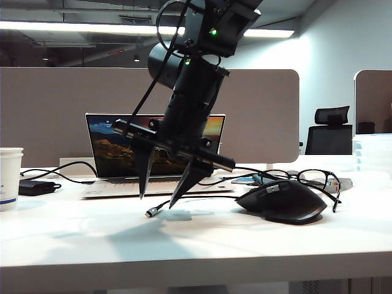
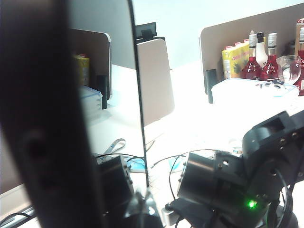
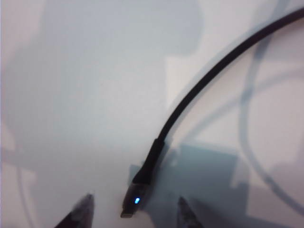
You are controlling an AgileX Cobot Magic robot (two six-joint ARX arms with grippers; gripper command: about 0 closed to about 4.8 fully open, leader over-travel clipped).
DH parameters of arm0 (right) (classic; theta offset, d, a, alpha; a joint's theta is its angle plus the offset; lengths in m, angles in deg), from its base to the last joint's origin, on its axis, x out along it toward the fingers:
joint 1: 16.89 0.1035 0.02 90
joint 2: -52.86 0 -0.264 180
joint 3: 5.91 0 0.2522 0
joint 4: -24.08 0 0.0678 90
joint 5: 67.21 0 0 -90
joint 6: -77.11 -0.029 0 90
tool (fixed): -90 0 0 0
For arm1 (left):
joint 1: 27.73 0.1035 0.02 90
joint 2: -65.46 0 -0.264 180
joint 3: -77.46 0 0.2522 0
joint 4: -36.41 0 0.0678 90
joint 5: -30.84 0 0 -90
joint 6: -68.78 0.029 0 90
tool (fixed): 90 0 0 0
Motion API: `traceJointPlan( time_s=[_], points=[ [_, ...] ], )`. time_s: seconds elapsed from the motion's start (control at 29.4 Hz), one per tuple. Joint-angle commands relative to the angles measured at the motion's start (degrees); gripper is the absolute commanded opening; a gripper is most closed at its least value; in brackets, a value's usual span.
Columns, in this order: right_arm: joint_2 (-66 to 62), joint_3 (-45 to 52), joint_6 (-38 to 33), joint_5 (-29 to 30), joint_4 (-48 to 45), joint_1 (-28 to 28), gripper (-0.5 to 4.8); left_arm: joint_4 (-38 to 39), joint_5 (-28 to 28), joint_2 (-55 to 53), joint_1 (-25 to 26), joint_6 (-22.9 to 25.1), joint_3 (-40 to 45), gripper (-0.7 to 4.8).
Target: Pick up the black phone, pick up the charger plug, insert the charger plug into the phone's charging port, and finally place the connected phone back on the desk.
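Right gripper (image 1: 160,197) hangs open, holding nothing, straddling the charger plug (image 1: 151,212) on the desk (image 1: 196,242). Left wrist view alone shows the left gripper clamping the black phone (image 2: 42,118); right wrist view shows the plug's blue light.

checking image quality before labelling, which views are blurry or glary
Right wrist view: soft, charger plug blurred between open right gripper jaws. Left wrist view: black phone a close blur, background washed out. Exterior view: sharp, ceiling-light glare.

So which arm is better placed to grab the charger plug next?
The right. Its gripper hangs open just above the desk, fingers either side of the plug. The left gripper is shut and up beside the phone.
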Motion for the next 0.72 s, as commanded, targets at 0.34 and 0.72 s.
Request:
traceJointPlan(
  time_s=[0.34, 0.72],
  points=[
    [-1.4, -0.2, 1.9, -4.6, 0.7, 1.8, 0.73, -4.5, -0.4, 0.2, -0.1, -0.2, -0.6, -0.06],
    [-1.5, -0.2, 7.3, -1.6, 3.5, 1.1, -0.09, -4.5, -0.4, 0.2, -0.1, -0.2, -0.6, -0.06]
  ],
)
